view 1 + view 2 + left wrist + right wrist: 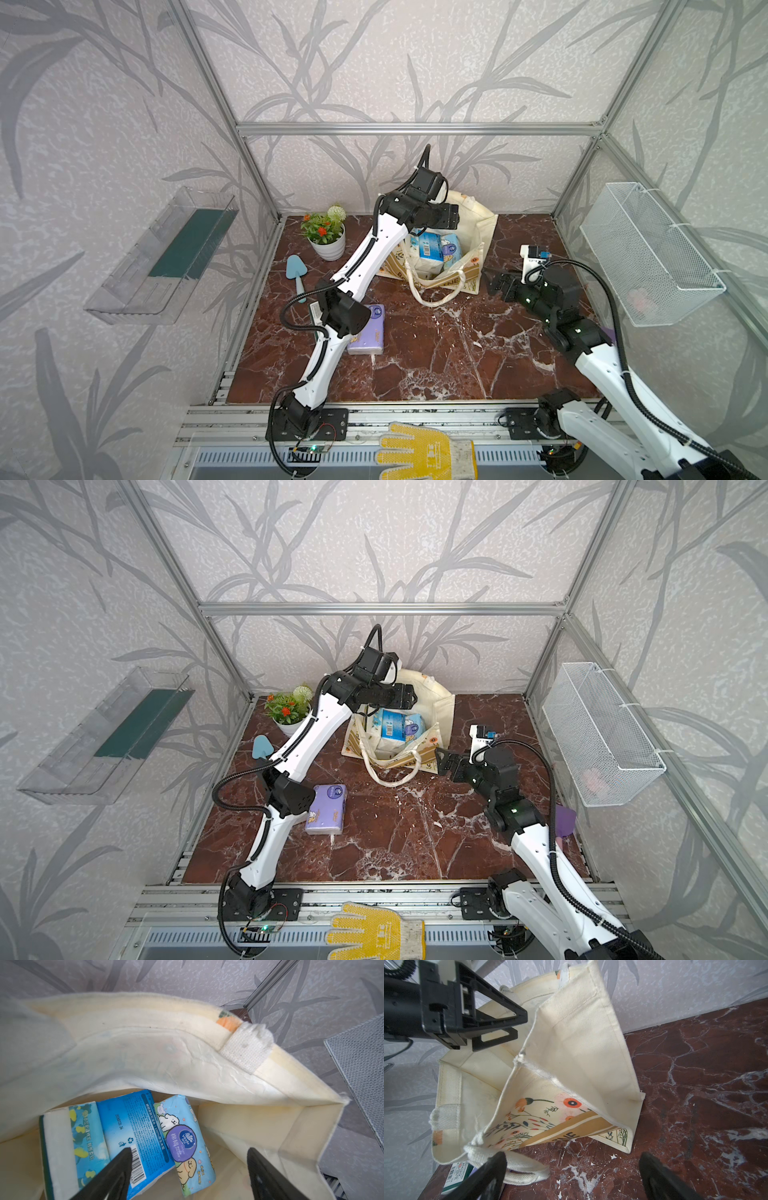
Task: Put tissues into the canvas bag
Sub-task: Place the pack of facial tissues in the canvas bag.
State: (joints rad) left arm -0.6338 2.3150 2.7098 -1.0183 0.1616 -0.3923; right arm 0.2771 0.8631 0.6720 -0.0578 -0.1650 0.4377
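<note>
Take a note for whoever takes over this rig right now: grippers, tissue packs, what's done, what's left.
Left gripper: open, empty, above the mouth of the canvas bag.
Right gripper: open, empty, beside the bag.
Done: at least three tissue packs lie inside, including a blue pack.
To do: a lilac pack on the table and a dark green pack mostly hidden under the left arm.
</note>
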